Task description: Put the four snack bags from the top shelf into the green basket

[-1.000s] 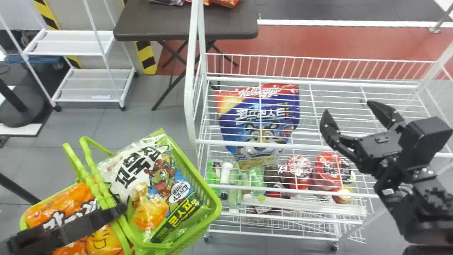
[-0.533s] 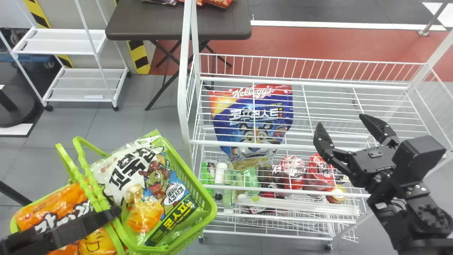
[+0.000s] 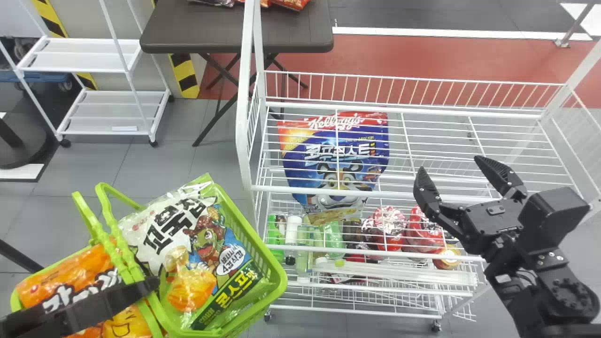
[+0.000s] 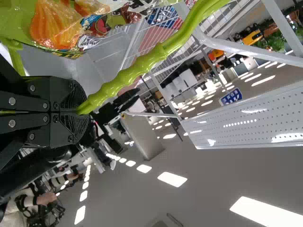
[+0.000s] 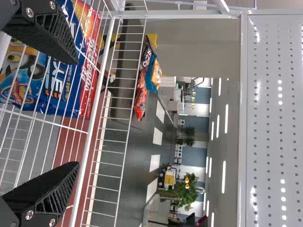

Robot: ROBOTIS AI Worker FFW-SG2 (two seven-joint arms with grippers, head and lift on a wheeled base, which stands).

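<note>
The green basket's handle [image 4: 142, 64] was pinched by the left gripper [image 3: 152, 282]; the right gripper [image 3: 450, 164] was spread, seemingly above the wire shelf [image 3: 272, 188].

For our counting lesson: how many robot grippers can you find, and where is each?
2: the left gripper is clamped on the handle of the green basket; the right gripper, open, is at the right part of the white rack.

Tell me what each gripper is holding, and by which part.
The left gripper holds the green basket by its handle; the right gripper is open and holds nothing.
</note>
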